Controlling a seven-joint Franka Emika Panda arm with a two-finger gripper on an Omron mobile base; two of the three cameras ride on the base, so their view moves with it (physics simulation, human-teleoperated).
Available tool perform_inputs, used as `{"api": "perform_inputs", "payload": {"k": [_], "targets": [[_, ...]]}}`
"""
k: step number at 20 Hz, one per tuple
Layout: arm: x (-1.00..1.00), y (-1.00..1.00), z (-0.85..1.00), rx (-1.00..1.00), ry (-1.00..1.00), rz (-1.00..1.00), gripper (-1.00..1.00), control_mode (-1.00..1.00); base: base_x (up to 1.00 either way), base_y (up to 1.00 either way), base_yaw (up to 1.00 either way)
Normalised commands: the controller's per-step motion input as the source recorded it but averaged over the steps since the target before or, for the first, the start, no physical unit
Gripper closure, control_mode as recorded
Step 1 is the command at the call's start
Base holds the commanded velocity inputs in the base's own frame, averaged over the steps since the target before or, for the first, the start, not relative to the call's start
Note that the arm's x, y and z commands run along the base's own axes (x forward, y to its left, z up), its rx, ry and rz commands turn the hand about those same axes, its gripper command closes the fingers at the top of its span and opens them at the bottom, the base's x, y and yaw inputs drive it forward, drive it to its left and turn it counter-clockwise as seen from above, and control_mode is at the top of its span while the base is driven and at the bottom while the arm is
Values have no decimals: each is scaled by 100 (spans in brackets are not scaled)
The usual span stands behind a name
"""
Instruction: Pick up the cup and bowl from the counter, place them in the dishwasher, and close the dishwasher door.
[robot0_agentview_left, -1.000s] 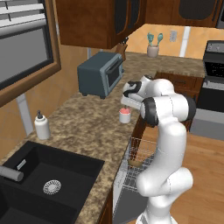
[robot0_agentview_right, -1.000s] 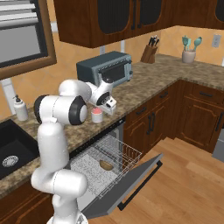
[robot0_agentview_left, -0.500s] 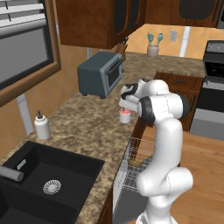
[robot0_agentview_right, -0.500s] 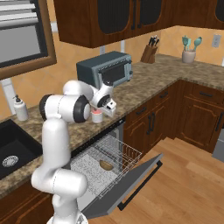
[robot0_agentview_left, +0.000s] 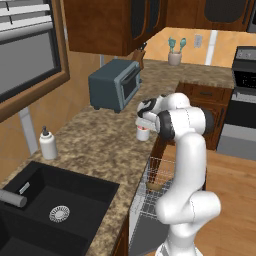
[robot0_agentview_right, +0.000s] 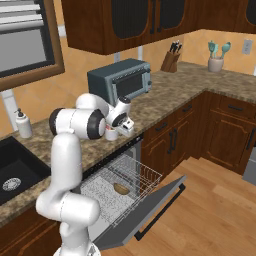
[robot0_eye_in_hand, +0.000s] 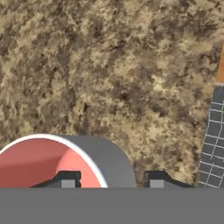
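Bowl lies in the dishwasher; pincer straddles the cup rim on the table, grip unclear, door open.

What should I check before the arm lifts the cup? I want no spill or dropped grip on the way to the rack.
1. Fingers astride the cup wall, one inside the rim, one outside: ok.
2. Gripper fully clamped on the wall: cannot tell.
3. Cup upright on the counter: ok.
4. Dishwasher door down, rack pulled out: ok.
5. Bowl already lying in the rack: ok.
6. Free rack space beside the bowl: ok.
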Motion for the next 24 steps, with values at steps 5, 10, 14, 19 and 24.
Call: {"api": "perform_inputs", "payload": {"k": [5, 10, 14, 19, 24], "targets": [[-10, 0, -33, 0, 0, 0, 100, -100, 0, 0, 0], [-75, -12, -39, 0, -6, 0, 100, -100, 0, 0, 0], [-100, -51, -34, 0, -23, 3, 100, -100, 0, 0, 0], [-100, -86, -5, 8, -25, 1, 100, -100, 0, 0, 0], [-83, -80, -40, 3, -3, 1, 100, -100, 0, 0, 0]]}}
